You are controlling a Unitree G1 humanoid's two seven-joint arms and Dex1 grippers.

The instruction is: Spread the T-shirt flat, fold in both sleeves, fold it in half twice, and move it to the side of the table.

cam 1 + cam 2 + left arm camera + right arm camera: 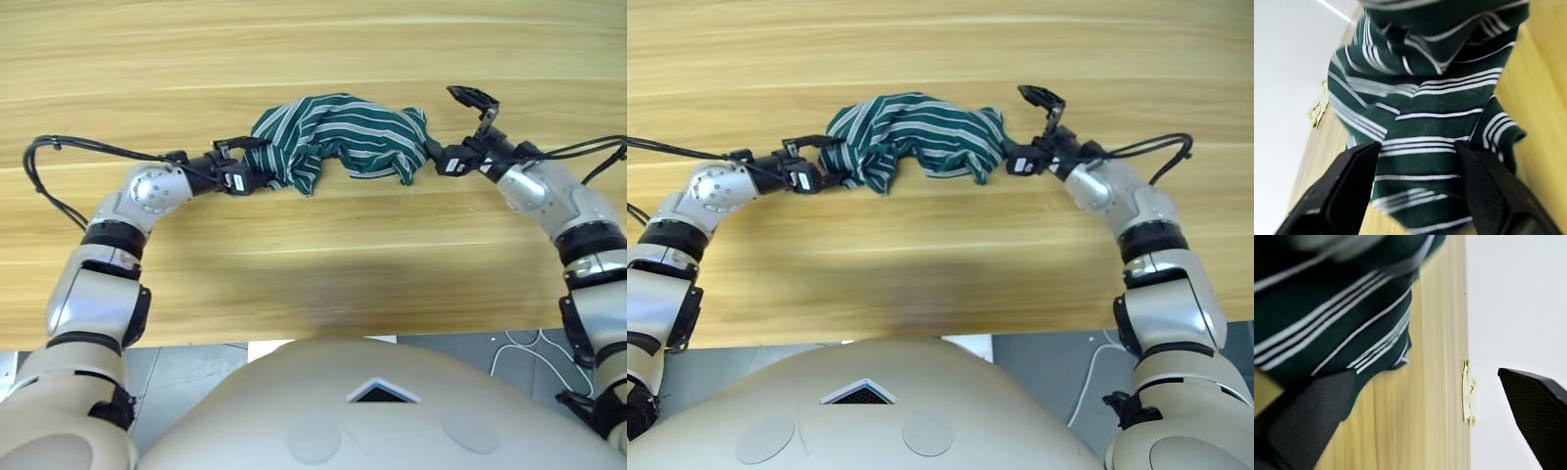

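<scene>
From the head, a crumpled green striped T-shirt [338, 132] lies bunched mid-way along the wooden counter [294, 49], between both arms. The left tool [257, 164] is at its left edge and the right tool [441, 122] at its right edge.

In the left wrist view, the fingers [1352, 176] are spread, with cloth between them.

In the right wrist view, the right tool gapes wide, one finger against the T-shirt.

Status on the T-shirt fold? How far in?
Done: nothing visible. The T-shirt lies bunched up in the middle of the table, not spread out.
In hand: the left gripper is open with fabric between its fingers at one end. The right gripper is open at the other end.
Left: spread flat, both sleeve folds, two half folds, move to the side.
</scene>
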